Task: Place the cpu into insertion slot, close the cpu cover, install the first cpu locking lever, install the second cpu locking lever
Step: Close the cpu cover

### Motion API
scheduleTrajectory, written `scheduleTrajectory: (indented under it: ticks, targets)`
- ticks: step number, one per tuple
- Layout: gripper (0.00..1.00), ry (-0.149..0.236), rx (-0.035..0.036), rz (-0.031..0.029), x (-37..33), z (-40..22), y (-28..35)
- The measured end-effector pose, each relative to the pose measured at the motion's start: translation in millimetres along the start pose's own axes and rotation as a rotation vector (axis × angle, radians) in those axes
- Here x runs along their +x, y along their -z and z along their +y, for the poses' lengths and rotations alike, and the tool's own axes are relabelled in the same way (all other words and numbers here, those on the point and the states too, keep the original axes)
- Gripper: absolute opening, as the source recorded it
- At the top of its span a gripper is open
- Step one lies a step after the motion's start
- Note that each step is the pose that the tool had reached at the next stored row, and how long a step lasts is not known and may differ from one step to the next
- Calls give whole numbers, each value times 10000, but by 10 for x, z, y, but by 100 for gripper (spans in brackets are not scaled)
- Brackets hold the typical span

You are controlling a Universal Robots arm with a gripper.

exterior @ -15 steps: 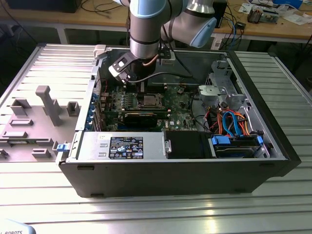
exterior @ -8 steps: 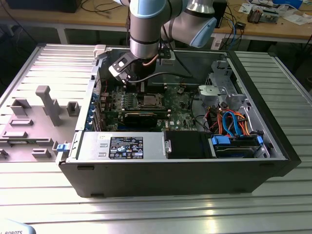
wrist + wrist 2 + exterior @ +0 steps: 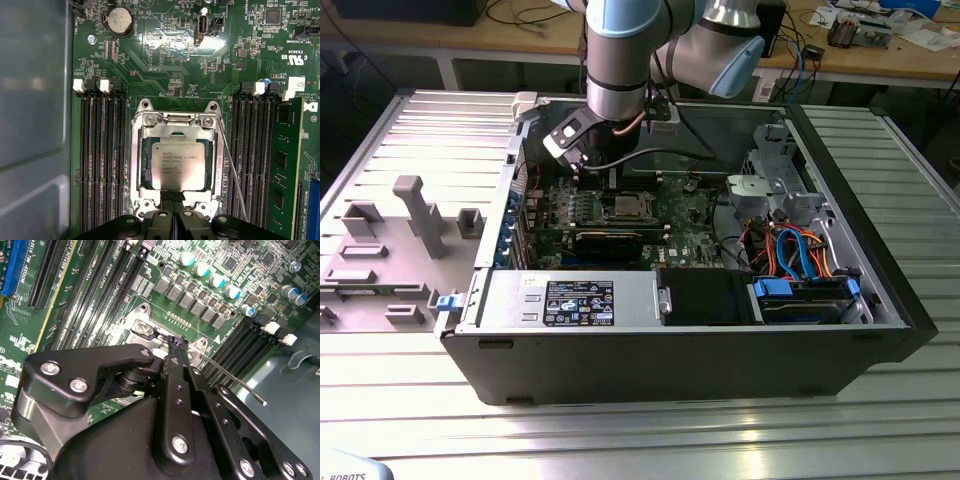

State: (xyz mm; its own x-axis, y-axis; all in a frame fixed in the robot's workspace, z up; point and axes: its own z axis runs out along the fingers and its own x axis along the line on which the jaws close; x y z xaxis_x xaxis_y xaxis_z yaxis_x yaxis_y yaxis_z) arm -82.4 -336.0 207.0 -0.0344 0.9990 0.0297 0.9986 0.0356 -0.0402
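1. Long black memory slots [image 3: 102, 165] flank the socket on both sides, and a green card [image 3: 282, 170] stands beyond them. A thin wire locking lever [image 3: 235, 180] slants up just beside the socket.
2. The insertion slot [image 3: 143, 106] holds the cpu [image 3: 178, 165], and the cpu cover [image 3: 136, 160] lies flat around it. The jaws are drawn together with nothing between them, tips at the cover's edge.
3. The open computer case [image 3: 880, 300] also holds a labelled metal box [image 3: 570, 300] and blue and orange cables [image 3: 800, 250].
4. The case rests on a ribbed metal tabletop [image 3: 620, 440]. A grey fixture block [image 3: 410, 200] stands at the exterior view's left.
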Motion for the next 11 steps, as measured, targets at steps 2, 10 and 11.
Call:
scheduleTrajectory:
  ticks: [2, 10, 11]
  targets:
    - [11, 9, -2, 19, 1, 1, -3]
    - [11, 24, -3, 21, 0, -1, 13]
    - [11, 24, -3, 21, 1, -1, 21]
